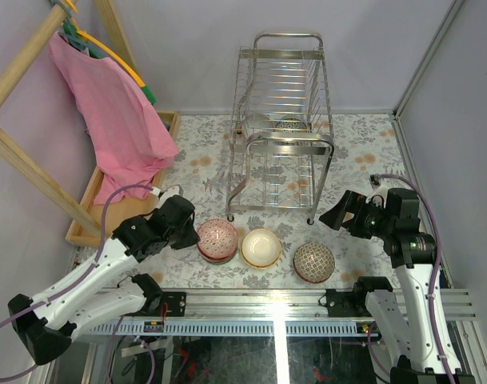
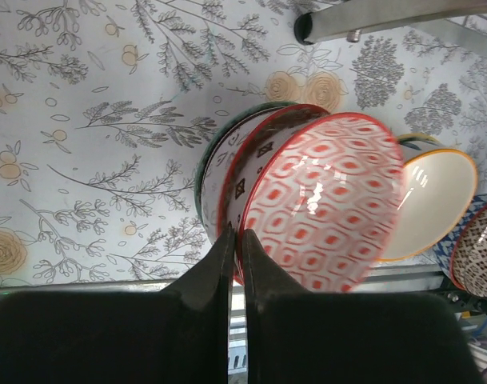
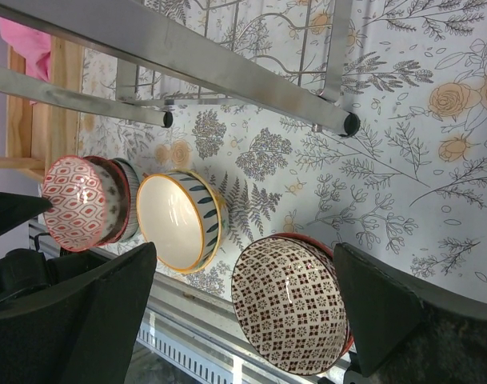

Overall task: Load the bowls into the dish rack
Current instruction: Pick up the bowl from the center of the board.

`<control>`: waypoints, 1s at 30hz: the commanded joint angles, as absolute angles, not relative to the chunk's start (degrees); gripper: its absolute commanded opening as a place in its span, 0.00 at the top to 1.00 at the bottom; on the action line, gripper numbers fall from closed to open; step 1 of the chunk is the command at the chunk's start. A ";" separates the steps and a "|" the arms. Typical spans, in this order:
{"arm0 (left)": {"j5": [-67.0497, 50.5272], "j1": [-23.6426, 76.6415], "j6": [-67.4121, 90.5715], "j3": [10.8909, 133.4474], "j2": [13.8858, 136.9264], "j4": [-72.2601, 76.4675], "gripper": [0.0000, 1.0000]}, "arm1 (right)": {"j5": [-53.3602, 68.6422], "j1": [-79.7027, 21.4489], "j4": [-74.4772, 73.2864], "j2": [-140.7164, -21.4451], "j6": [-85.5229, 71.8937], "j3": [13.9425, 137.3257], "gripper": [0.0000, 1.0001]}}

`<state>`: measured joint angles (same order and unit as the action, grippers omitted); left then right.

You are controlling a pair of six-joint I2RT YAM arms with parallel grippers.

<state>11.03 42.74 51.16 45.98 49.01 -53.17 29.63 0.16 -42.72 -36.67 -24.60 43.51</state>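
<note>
Where the left claw [image 2: 237, 234] is: fingers pressed together beside the red-white bowl [image 2: 323, 200], topmost of a stack.
Right claw [image 3: 243, 248]: spread wide, empty, near the brown-patterned bowl [image 3: 287, 308].
Between those bowls: cream bowl [image 1: 260, 246] on the counter [image 1: 371, 152].
Dish rack [image 1: 283, 120]: just behind the row.

No text, label, brand, number or sign can be read in any view. The red-and-white bowl [image 2: 323, 200] carries only a painted lattice of ovals, and the other bowls [image 3: 289, 306] carry only small geometric marks or leaf strokes. The cloth on the bench [image 1: 363, 152] shows printed flowers and branches, with no letters.
</note>
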 commanded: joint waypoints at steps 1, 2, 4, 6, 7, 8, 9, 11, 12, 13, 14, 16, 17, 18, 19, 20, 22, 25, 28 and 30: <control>13.43 43.72 53.41 44.74 48.34 -51.96 0.95 | 32.33 0.18 -41.53 -35.80 -25.28 43.16 0.01; 13.63 43.91 53.55 44.70 48.48 -52.28 0.92 | 32.42 0.19 -41.49 -35.72 -25.37 42.96 0.01; 14.24 44.27 53.84 44.90 48.66 -53.16 0.90 | 32.75 0.18 -41.48 -35.55 -25.44 42.76 0.01; 14.81 44.32 54.08 45.22 48.39 -53.88 0.89 | 32.87 0.22 -41.39 -35.29 -25.56 42.51 0.01; 15.06 44.38 54.16 45.48 48.15 -54.10 0.89 | 32.98 0.19 -41.31 -35.21 -25.52 42.27 0.00; 15.14 44.38 54.16 45.74 48.02 -54.37 0.88 | 33.12 0.18 -41.31 -35.10 -25.51 42.23 0.00; 15.41 44.47 54.14 46.16 48.10 -54.59 0.88 | 33.13 0.20 -41.24 -34.95 -25.66 42.04 0.01; 15.73 44.53 53.94 47.07 48.52 -55.16 0.88 | 33.28 0.18 -41.09 -34.81 -25.73 41.77 0.00; 15.85 44.53 53.82 47.51 48.94 -55.39 0.88 | 33.45 0.18 -41.05 -34.72 -25.75 41.71 0.01; 15.97 44.56 53.67 48.05 49.31 -55.65 0.87 | 33.48 0.19 -40.98 -34.61 -25.75 41.62 0.01; 16.11 44.56 53.58 48.42 49.73 -55.81 0.86 | 33.44 0.18 -40.96 -34.59 -25.85 41.63 0.01; 16.34 44.79 53.36 49.09 50.60 -55.93 0.85 | 33.60 0.25 -40.96 -34.53 -25.71 41.57 0.01; 16.59 44.89 53.26 49.43 51.06 -56.24 0.83 | 33.65 0.23 -40.89 -34.54 -25.77 41.56 0.01; 16.92 45.01 53.26 49.82 51.53 -56.70 0.81 | 33.73 0.18 -40.86 -34.47 -25.80 41.48 0.01; 17.39 45.12 53.18 50.22 52.17 -57.23 0.79 | 33.80 0.18 -40.87 -34.46 -25.71 41.48 0.01; 17.98 45.29 53.13 50.57 52.73 -57.82 0.78 | 33.87 0.18 -40.87 -34.33 -25.60 41.41 0.01; 19.23 45.63 53.08 51.21 54.09 -59.06 0.76 | 34.04 0.18 -40.70 -34.34 -25.74 41.26 0.00; 20.75 45.77 53.07 52.03 55.00 -60.20 0.75 | 34.30 0.19 -40.50 -34.22 -25.71 41.05 0.01; 21.60 45.77 52.76 52.70 56.23 -60.84 0.74 | 34.54 0.15 -40.35 -34.14 -25.72 40.96 0.01; 21.68 45.80 52.56 52.82 57.23 -60.85 0.74 | 34.71 0.18 -40.26 -34.17 -25.65 40.96 0.01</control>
<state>18.50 45.41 52.99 50.89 55.88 -59.07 31.64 0.16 -41.25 -34.59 -25.26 41.04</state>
